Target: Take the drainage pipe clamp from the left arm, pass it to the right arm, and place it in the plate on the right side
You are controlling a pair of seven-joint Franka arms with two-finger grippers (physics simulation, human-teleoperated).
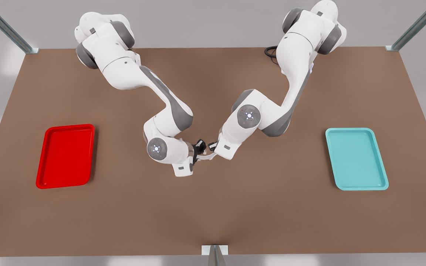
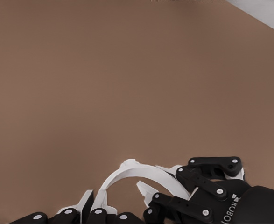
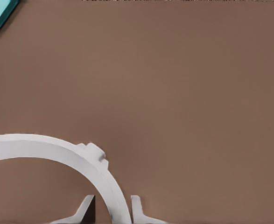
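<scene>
Grippers nose to nose above mid-table (image 1: 213, 214), both on the clamp (image 1: 207, 157), which hangs in the air between them, well apart from either tray.
Left gripper (image 1: 212, 146), on the front view's right: closed on one end of the arc.
Right gripper (image 1: 199, 146): pads (image 3: 86, 207) straddling the strip, thin gaps visible on both sides, so judged not yet clamped.
Plate (image 1: 66, 126) at the front view's left, bare. Teal tray (image 1: 350, 130) opposite.
Clamp handling, judged: very light, thin plastic, stiff but likely springy across the open mouth; smooth and prone to pivoting in flat pads. Best held across the flat of the band near one end, clear of the raised nub on the outer curve.
Writing: white lettering on right gripper's body, partly cut off; roughly "UBO" readable. No other labels seen.
</scene>
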